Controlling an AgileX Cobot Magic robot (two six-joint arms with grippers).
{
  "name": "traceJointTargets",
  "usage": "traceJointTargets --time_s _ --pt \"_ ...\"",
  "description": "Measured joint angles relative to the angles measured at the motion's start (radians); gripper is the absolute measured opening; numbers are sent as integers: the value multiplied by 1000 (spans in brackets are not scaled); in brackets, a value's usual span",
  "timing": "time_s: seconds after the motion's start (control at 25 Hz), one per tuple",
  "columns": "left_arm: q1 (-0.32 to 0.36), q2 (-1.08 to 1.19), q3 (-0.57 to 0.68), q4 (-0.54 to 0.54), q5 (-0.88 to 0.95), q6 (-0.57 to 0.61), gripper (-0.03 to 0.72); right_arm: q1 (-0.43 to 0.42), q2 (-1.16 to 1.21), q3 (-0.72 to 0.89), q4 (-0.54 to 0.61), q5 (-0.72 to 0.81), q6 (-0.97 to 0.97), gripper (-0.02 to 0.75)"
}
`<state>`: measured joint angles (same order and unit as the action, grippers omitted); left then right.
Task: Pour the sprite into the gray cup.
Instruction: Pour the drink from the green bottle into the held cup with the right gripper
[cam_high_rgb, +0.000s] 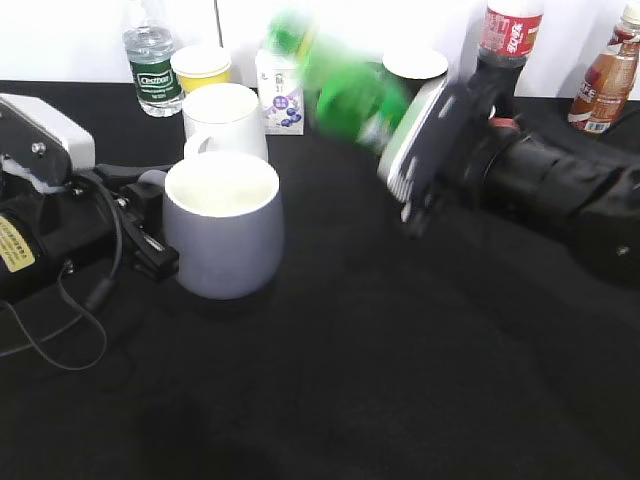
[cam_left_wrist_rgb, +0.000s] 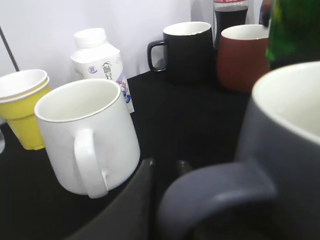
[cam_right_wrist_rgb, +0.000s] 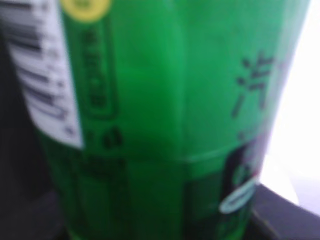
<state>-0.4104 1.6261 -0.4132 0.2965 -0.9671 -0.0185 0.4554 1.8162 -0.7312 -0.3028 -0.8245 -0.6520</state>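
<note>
While the matte gray rounded ceramic mug (cam_high_rgb: 222, 228) is held upright in the air above the front left of the black table (cam_high_rgb: 380, 380), its white inside showing no liquid that I can make out, the left gripper (cam_high_rgb: 150, 225) sits at its loop handle (cam_left_wrist_rgb: 215, 192); the wrist view shows 1 dark finger (cam_left_wrist_rgb: 127, 200) just beside the handle, and the fingers pinch it. A knock from the bottle could slide or tip the mug. Further back and to the right, the tall translucent bright-green plastic soda bottle (cam_high_rgb: 345, 85) is held in the air by the right gripper (cam_high_rgb: 415, 140), which is clamped around its lower body, the bottle filling the right wrist view. It is tilted with its neck toward the upper left and is motion-blurred, so the neck's exact place is uncertain. The main risk, as I judge it, is aim: the mouth looks to be behind and right of the gray mug's rim, nearer the white ceramic mug (cam_high_rgb: 225, 118) just behind it (and the small white carton (cam_high_rgb: 281, 92)), so liquid released now could land there or on the table. Tipping fast could also make soda surge and splash over the rim. I cannot see whether a cap is on. At the back stand a yellow paper cup (cam_high_rgb: 201, 68), a black mug (cam_high_rgb: 414, 66) and a dark cola bottle (cam_high_rgb: 510, 35).
</note>
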Motion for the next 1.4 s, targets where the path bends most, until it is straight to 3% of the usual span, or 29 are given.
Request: traceJointTargets --time_s 0.24,0.44,0.56,0.96,1.4 --pt "0 0 0 -2 16 52 83 0 27 -38 6 -99 -309 408" --pt "0 0 0 -2 23 70 83 0 27 -39 123 -175 -527 407" --pt "0 0 0 -4 23 70 83 0 27 -39 125 -177 -623 407" --pt "0 0 0 -7 7 70 83 0 27 -50 126 -232 -814 407" --pt "0 0 0 -2 8 74 83 0 27 -53 132 -267 -860 406"
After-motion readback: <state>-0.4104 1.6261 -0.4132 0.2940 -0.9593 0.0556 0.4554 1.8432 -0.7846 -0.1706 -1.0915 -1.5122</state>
